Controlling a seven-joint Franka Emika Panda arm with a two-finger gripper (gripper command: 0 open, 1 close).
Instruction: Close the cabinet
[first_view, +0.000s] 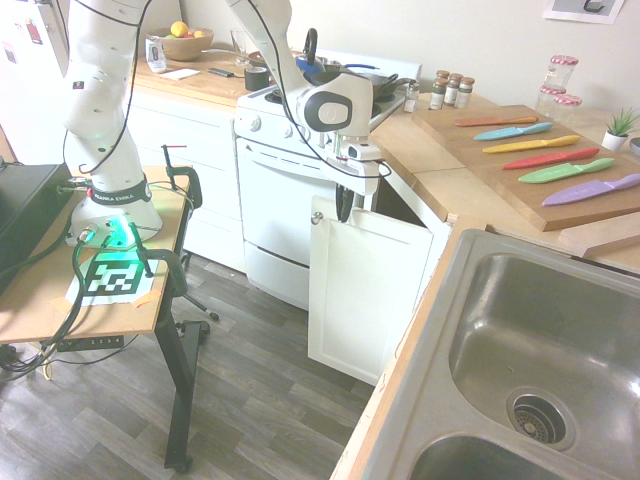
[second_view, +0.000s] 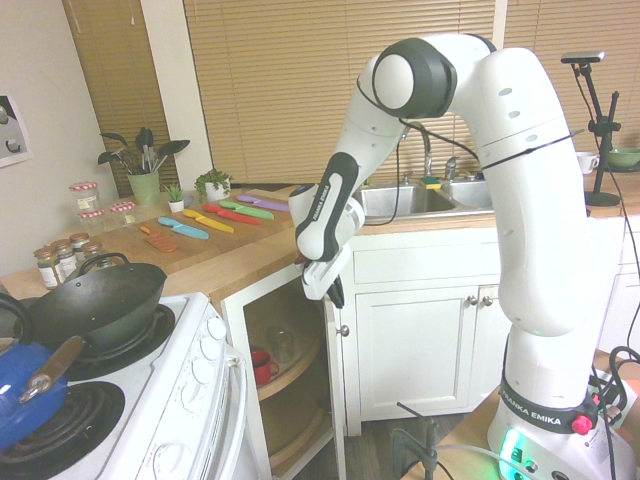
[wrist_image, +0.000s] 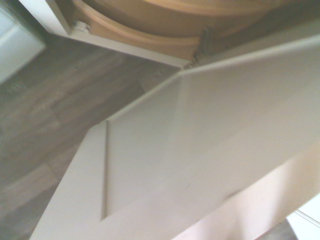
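Black-tipped and clenched shut on nothing, the pincer points down at the upper part of the open cabinet door, on its outer, knob side; whether the tips actually touch the panel I cannot tell. Just beside them, near the door's top corner, sits the small round knob; it is not gripped. The door belongs to the white corner cabinet, between the stove and the sink; it stands well ajar, with the curved shelves, a red mug and a clear glass showing inside. Further out, knives lie on a cutting board on the counter.

The step in hand looks to be pushing the door shut; the next move calls for steady pressure on the outer face near the knob, following the hinge's arc until the panel meets the frame; too high a push might slip over the top edge.
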